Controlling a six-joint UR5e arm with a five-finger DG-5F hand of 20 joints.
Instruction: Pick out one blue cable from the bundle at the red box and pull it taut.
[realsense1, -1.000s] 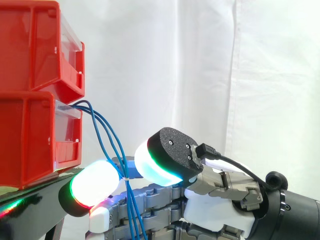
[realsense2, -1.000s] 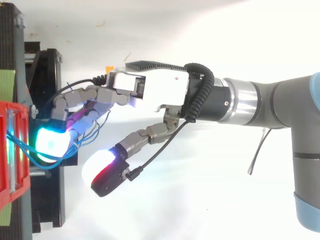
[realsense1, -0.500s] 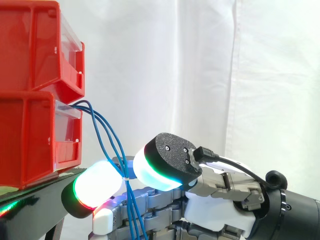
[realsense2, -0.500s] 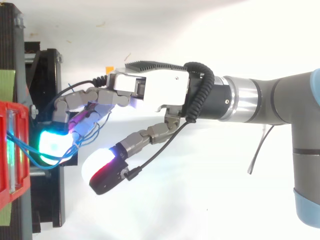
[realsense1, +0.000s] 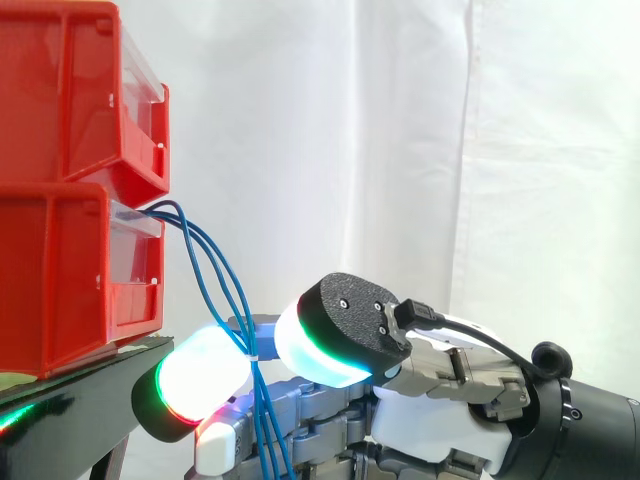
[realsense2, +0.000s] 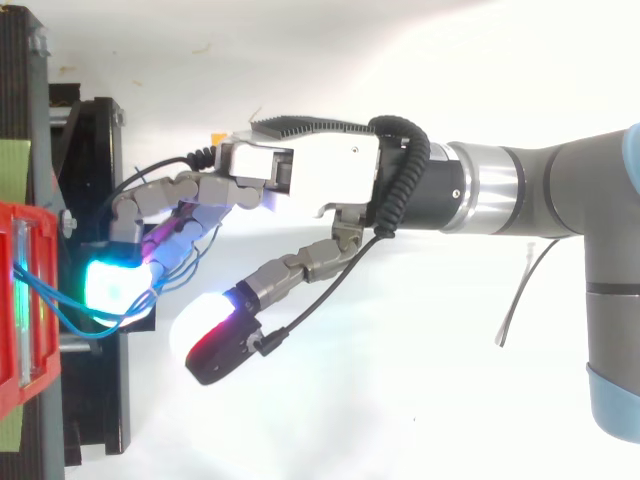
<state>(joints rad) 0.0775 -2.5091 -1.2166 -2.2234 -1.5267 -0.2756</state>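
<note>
Partly curled fingers (realsense2: 160, 195) of the hand (realsense2: 330, 175) hooked round the blue cables (realsense1: 215, 265), thumb pad (realsense1: 335, 335) standing apart, cables climbing toward 10 o'clock in the side view into the lower red bin (realsense1: 60, 280), upper red bin (realsense1: 60, 90) stacked at 12 o'clock, its contents hidden, black stand (realsense1: 70, 395) beneath.

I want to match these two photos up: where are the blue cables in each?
Side view: blue cables hang from the lower red box at left, down centre-left.
Top view: blue cables loop out from the red box at the left edge.
Shared landmark: the red box.

Red bins (realsense1: 70, 200) block beyond blue cables (realsense1: 215, 270); open room above robot hand (realsense1: 440, 430).
</note>
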